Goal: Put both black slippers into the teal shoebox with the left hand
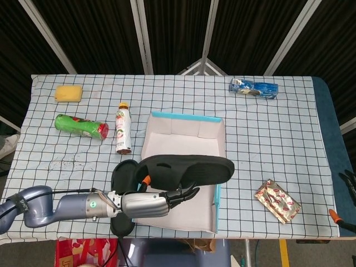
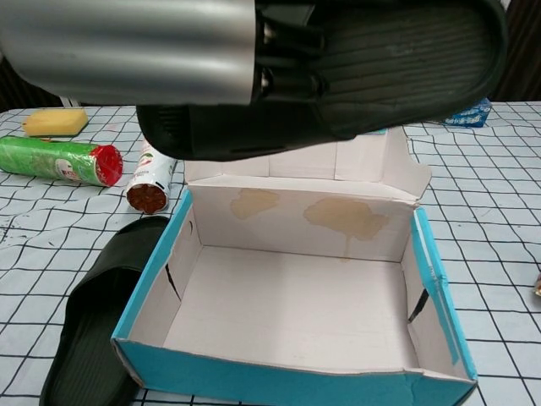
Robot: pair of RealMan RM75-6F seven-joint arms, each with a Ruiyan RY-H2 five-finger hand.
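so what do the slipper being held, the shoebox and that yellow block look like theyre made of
The held slipper looks like matte black foam or rubber: its sole is finely ribbed and dull. The shoebox looks like cardboard, teal outside and plain pale inside, with folded flaps and brown stains on its back wall. The yellow block looks like a soft sponge, though it is too small to be sure.

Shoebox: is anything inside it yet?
Empty. Chest view shows the teal shoebox floor bare; one black slipper is held above it by the left robot hand, the other slipper lies outside.
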